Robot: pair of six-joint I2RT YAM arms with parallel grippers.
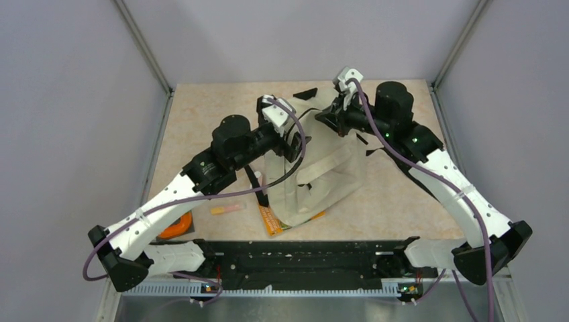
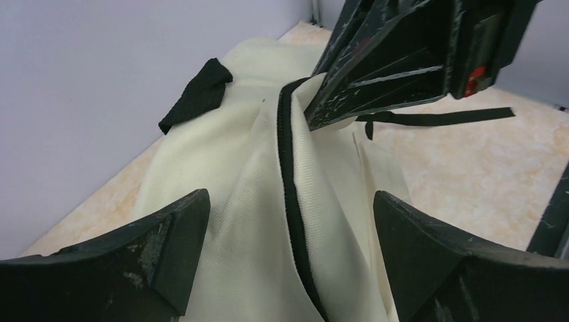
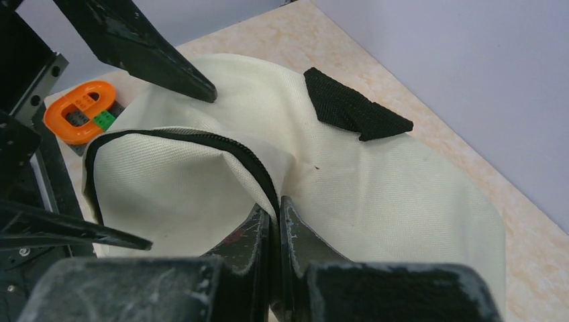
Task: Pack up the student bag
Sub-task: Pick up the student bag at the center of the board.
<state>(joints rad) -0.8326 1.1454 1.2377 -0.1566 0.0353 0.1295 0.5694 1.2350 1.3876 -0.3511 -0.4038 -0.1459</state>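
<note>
The right hand (image 3: 275, 209) is pinched tight. Its two black fingers are closed, with no gap, on the zippered edge of the large cream fabric backpack (image 1: 321, 176) and hold that edge up in a small peak. The left hand (image 2: 290, 201) stands wide apart, with one finger (image 2: 158, 245) on either side of a ridge of the cream cloth. The black zipper line (image 2: 288, 174) runs up between them. From here I cannot tell whether either finger touches the fabric. The two hands are close together, the right one's tip just beyond the left one's gap on the same zipper line.

A black woven carry loop (image 3: 355, 107) lies on the cream panel towards the far wall. A thin black strap (image 2: 436, 118) lies flat on the counter beside the bag.

The backpack lies in the middle of the beige speckled counter (image 1: 201, 127), rather towards the far side and between the two arms, with broad beige straps (image 1: 335, 166) across its upper face. Its near end rests over a thin orange booklet (image 1: 272, 220), and one corner of the booklet pokes out towards the arm bases. Just to the left, a small pale orange stick (image 1: 225, 210) lies apart from the bag. Further left, a bright orange ring-shaped object (image 1: 176, 228) sits partly hidden under the left arm.
</note>
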